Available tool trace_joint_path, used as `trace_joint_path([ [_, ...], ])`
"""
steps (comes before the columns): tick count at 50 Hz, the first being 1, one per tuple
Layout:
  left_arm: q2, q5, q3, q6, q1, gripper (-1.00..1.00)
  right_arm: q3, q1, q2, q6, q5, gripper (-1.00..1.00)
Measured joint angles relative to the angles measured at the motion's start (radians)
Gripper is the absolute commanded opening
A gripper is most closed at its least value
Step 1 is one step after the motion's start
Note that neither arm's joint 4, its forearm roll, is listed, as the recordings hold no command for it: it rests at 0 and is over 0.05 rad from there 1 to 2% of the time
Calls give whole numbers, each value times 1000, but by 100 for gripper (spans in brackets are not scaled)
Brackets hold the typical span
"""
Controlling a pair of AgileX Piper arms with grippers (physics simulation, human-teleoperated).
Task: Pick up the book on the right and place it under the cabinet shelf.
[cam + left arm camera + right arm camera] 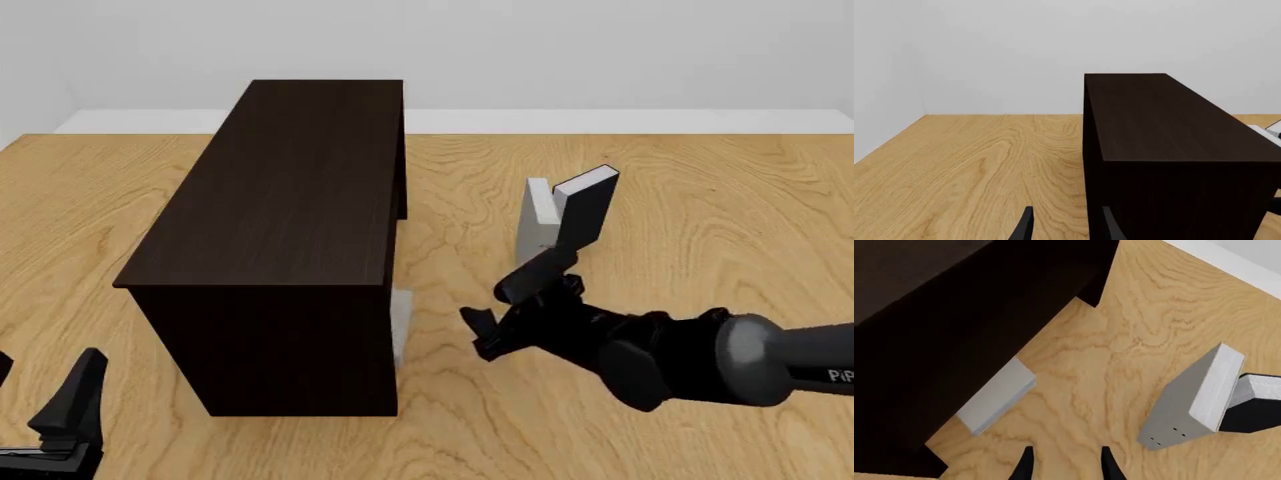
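The dark cabinet shelf stands left of centre; it also shows in the left wrist view and the right wrist view. One thin light-grey book lies flat, partly under the cabinet's right side; I see no dots on it. A second light-grey book with two dark dots stands upright to the right. My right gripper is open and empty, above the table between the two. My left gripper is open and empty near the cabinet's front left.
A black-covered book leans against the upright grey book. The wooden table runs to a white wall at the back and left.
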Motion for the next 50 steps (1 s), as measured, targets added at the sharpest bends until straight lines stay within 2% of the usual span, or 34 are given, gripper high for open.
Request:
trace_joint_path([
  [9,0,0,0,-1,0,100,68,2,-176,22,37,100],
  [22,0,2,0,-3,1,100,135,-17,-444,36,140,100],
  [50,0,2,0,-4,1,100,217,-153,-1004,39,450,100],
])
